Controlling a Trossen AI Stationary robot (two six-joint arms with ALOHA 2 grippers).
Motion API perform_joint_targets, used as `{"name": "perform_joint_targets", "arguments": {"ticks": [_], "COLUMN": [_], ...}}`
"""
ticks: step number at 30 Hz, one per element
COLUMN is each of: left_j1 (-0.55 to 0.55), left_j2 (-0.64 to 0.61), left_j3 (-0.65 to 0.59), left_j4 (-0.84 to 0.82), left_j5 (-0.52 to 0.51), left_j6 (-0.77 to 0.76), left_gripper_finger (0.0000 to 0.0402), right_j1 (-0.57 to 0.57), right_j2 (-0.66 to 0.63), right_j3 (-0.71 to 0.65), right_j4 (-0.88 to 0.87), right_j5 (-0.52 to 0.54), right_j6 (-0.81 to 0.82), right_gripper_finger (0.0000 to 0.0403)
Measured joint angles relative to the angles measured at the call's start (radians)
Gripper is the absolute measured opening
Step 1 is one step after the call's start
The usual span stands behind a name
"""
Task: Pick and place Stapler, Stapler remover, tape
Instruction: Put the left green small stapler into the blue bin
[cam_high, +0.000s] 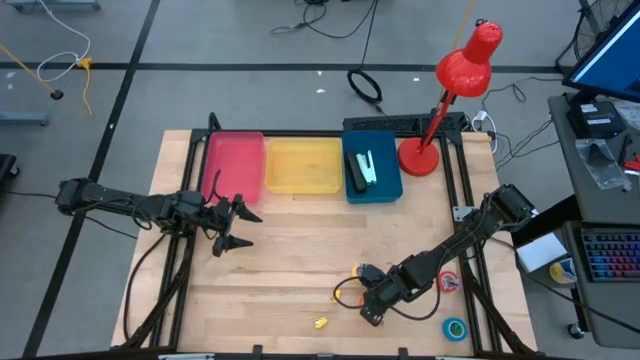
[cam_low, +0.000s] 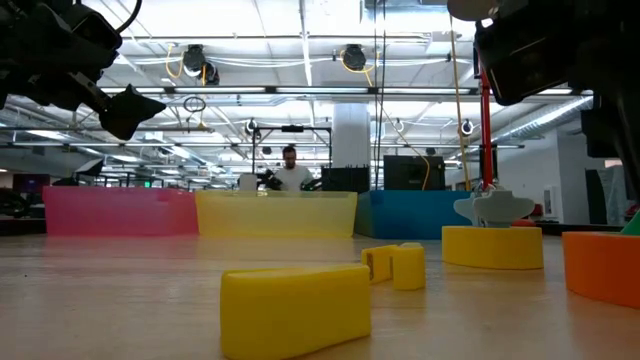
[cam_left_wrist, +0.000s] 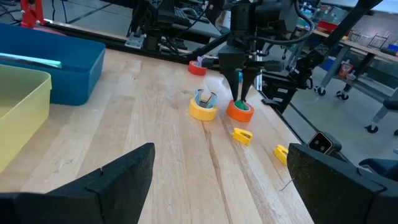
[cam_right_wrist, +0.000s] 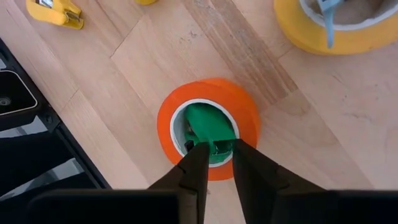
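Note:
An orange tape roll (cam_right_wrist: 208, 127) lies flat on the table near its front right. A green stapler remover (cam_right_wrist: 210, 130) stands in the roll's hole. My right gripper (cam_right_wrist: 214, 154) points steeply down over it, its fingers closed in on the green piece. Beside it, a yellow tape roll (cam_left_wrist: 203, 111) lies flat with a pale stapler remover (cam_left_wrist: 205, 97) standing in its hole. A red roll (cam_high: 448, 282) and a blue-teal roll (cam_high: 455, 327) lie nearer the right edge. A pale stapler (cam_high: 366, 170) lies in the blue tray (cam_high: 388, 185). My left gripper (cam_high: 232, 228) hovers open at mid left. My right gripper pinches the green stapler remover's near end (cam_right_wrist: 214, 144) between its two fingers. The fingers (cam_left_wrist: 239, 87) come from above, slanting steeply down into the orange roll's hole. The green piece still sits inside the roll, which lies flat on the table.
Pink (cam_high: 235, 165), yellow (cam_high: 303, 165) and blue trays stand in a row at the far edge. A red desk lamp (cam_high: 445, 100) stands at the far right. Small yellow pieces (cam_high: 320, 322) (cam_left_wrist: 242, 135) lie near the front edge. Bare wood stretches across the middle.

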Motion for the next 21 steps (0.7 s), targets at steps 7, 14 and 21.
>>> {"name": "perform_joint_targets", "arguments": {"ticks": [7, 14, 21], "left_j1": [0.0, 0.0, 0.0], "left_j2": [0.0, 0.0, 0.0], "left_j3": [0.0, 0.0, 0.0], "left_j4": [0.0, 0.0, 0.0], "left_j5": [0.0, 0.0, 0.0], "left_j6": [0.0, 0.0, 0.0], "left_gripper_finger": [0.0363, 0.0363, 0.0363], "right_j1": [0.001, 0.0, 0.0], "right_j2": [-0.001, -0.001, -0.001], "right_j3": [0.0, 0.0, 0.0], "right_j4": [-0.002, 0.005, 0.005], "right_j5": [0.017, 0.017, 0.017], "right_j6": [0.001, 0.001, 0.001], "right_gripper_finger": [0.003, 0.0004, 0.0002]}}
